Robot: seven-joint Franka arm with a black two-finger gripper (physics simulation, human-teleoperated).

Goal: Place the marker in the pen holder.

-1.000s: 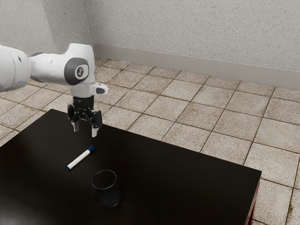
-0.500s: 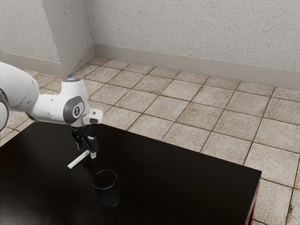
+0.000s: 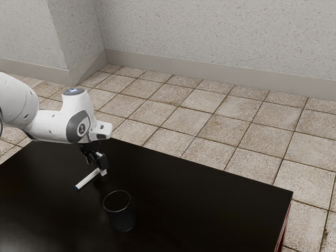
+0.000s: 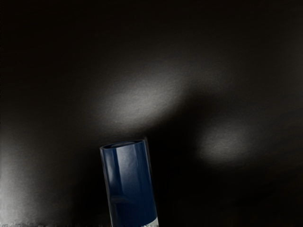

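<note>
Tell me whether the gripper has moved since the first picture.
Yes, down: in the exterior view, the gripper overlapped the table's far edge then; now it is below that edge, at the marker.

Speckled wall [image 3: 210,37], tiled floor [image 3: 205,121], black table [image 3: 184,205]

Seeing a black table [image 3: 205,210], with tan floor tiles [image 3: 218,128] beyond. Up past a baseboard [image 3: 210,72] to speckled grey walls [image 3: 210,31].

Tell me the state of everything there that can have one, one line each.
Marker: outside the holder, cap on.
Holder: upright, open at the top.
Claw: down at the marker's cap end; whether it grips, I can't tell.
</note>
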